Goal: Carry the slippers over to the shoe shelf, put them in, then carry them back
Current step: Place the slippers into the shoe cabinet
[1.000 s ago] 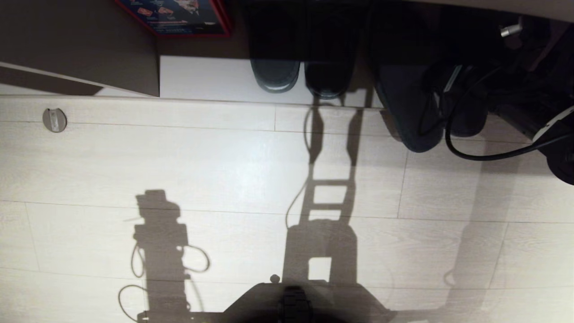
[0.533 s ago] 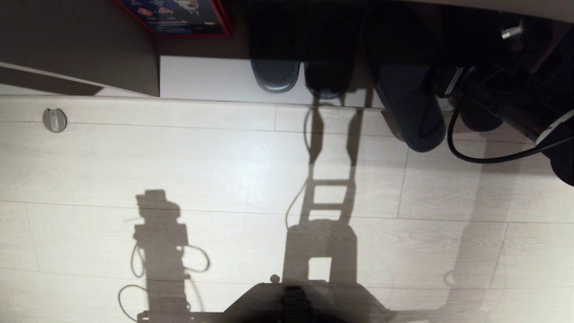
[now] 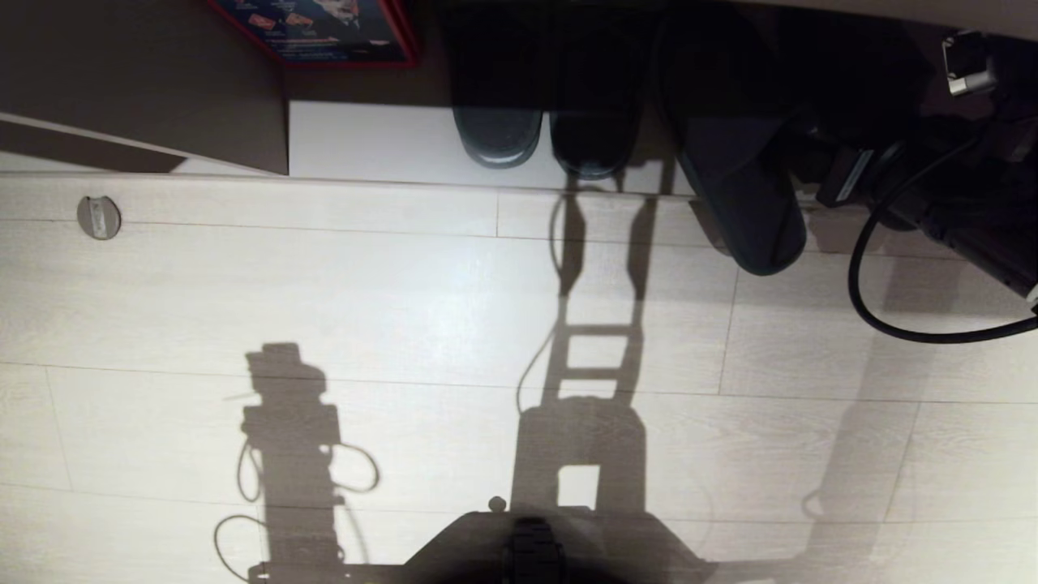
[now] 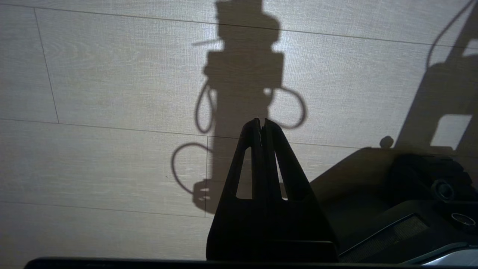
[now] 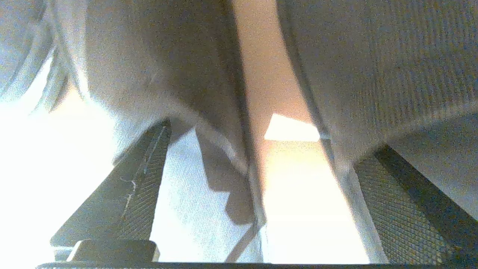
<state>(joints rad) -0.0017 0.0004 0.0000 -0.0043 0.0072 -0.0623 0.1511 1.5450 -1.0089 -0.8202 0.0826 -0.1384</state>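
Floor (image 3: 405, 308) of pale wood-look planks fills most of the head view, crossed by my own shadows. Across the top of the frame runs the shoe shelf (image 3: 365, 142), its pale base board showing at upper centre and a dark panel at upper left. A red-edged printed box (image 3: 324, 32) sits at the top, left of centre.

Slippers: one slipper (image 3: 742, 195) lies at upper right, heel end overhanging the base board onto the floor, toe end lost in the dark of the shelf. Its mate I cannot make out in the head view. In the right wrist view two dark textured slipper bodies (image 5: 157, 67) sit side by side with a lit gap between them.

A chunkier dark pair (image 3: 551, 134) stands at upper centre, toes on the base board.

My right gripper (image 5: 257, 186) is at the upper right edge of the head view, just beside the slipper; its fingers (image 5: 127, 194) stand spread wide apart, clamping nothing.

My left gripper (image 4: 261, 125) hangs over bare floor, fingertips pressed together, empty.

Small round metal disc (image 3: 98, 216) in the floor, at left.
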